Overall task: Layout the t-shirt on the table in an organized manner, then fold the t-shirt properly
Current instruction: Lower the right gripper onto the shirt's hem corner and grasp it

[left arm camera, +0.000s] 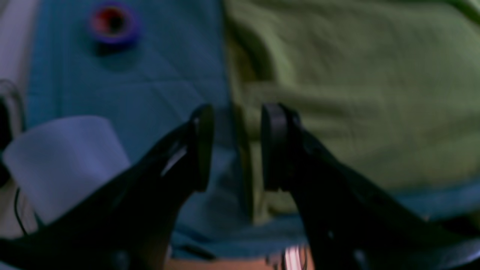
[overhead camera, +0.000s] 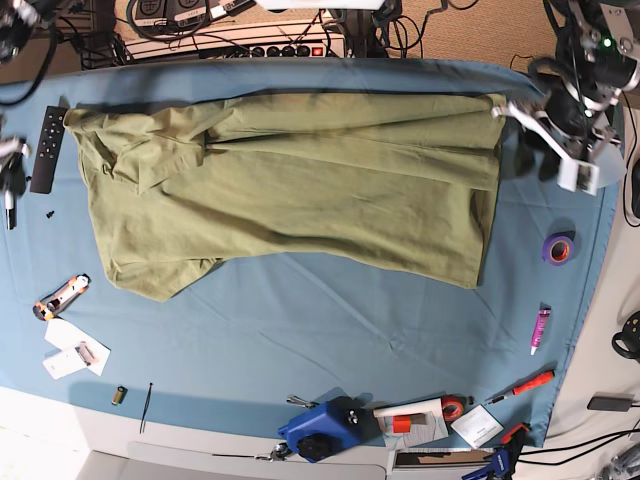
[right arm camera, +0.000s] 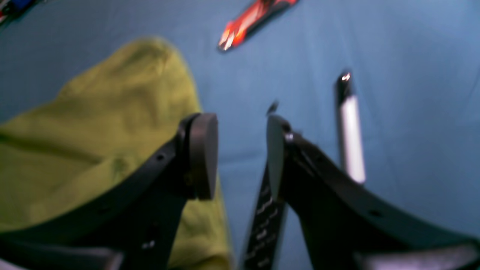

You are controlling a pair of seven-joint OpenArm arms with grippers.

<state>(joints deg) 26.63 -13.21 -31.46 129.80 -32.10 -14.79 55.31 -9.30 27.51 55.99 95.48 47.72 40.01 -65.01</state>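
The olive-green t-shirt [overhead camera: 300, 175] lies spread across the far half of the light-blue table [overhead camera: 300, 330], with folds along its top and a sleeve bunched at the left. My left gripper [overhead camera: 508, 110] is at the shirt's far right corner. In the blurred left wrist view it [left arm camera: 234, 112] is open, with the shirt's edge [left arm camera: 337, 93] running between the jaws. My right gripper [right arm camera: 242, 120] is open and empty above the blue cloth, just left of the shirt's left end [right arm camera: 93, 131]. The neck tag is not visible.
A black remote [right arm camera: 264, 221] lies under the right gripper, with a white pen [right arm camera: 350, 138] and an orange utility knife [right arm camera: 251, 22] beyond it. A purple tape roll [overhead camera: 558, 247] lies near the left arm. Tools, including a blue one [overhead camera: 320, 428], line the front edge.
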